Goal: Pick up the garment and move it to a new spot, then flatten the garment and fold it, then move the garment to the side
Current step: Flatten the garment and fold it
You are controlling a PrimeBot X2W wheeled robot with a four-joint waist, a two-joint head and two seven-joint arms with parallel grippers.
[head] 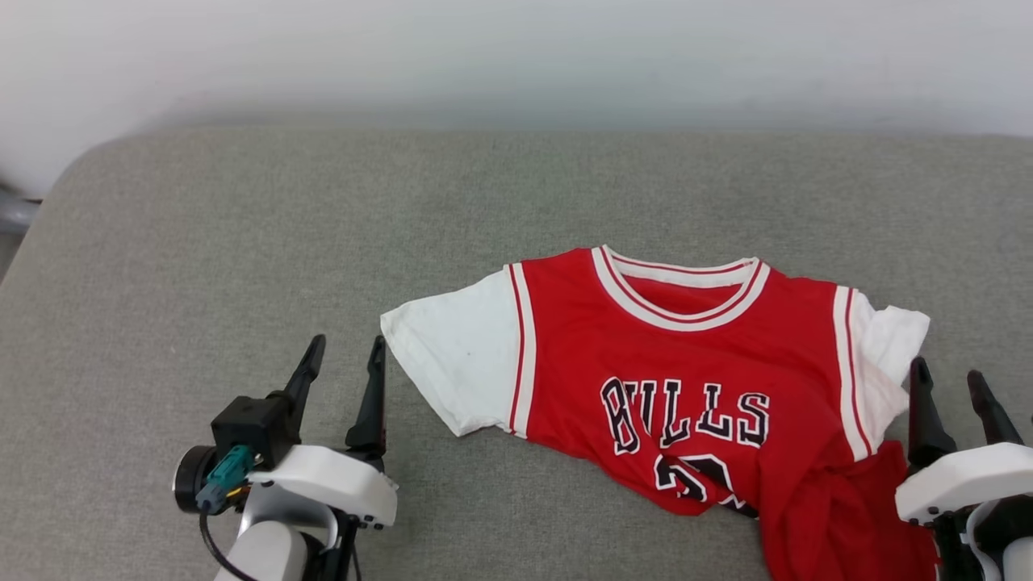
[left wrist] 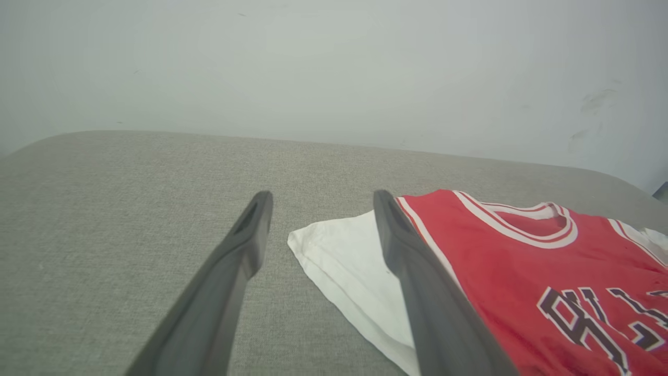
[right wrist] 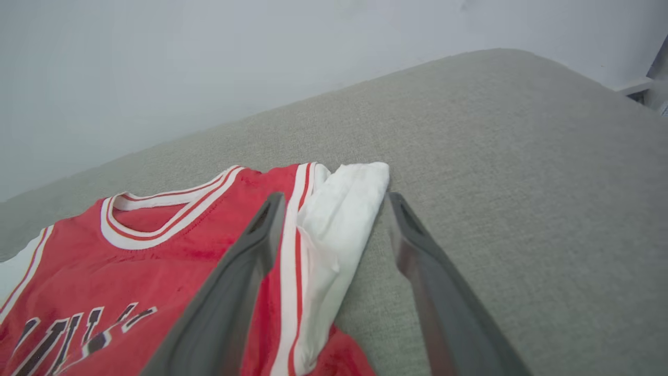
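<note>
Your right gripper (head: 948, 373) stands wide astride one bunched sleeve of the shirt (head: 686, 355); your left gripper (head: 347, 345), also wide, sits beside the other sleeve. The shirt lies by the front edge of the cushion (head: 242, 226), hem seemingly crumpled.

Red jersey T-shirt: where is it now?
Head view: the red jersey-style T-shirt with white sleeves lies right of centre on the grey fabric surface, between the left tool and right tool.

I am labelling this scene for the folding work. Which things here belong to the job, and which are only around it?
Belong to the job:
- the garment, lower part crumpled
- the left gripper, open, beside the garment
- the right gripper, open, at the garment's other side

Only around it:
- the grey padded surface under the garment
- the pale wall behind
</note>
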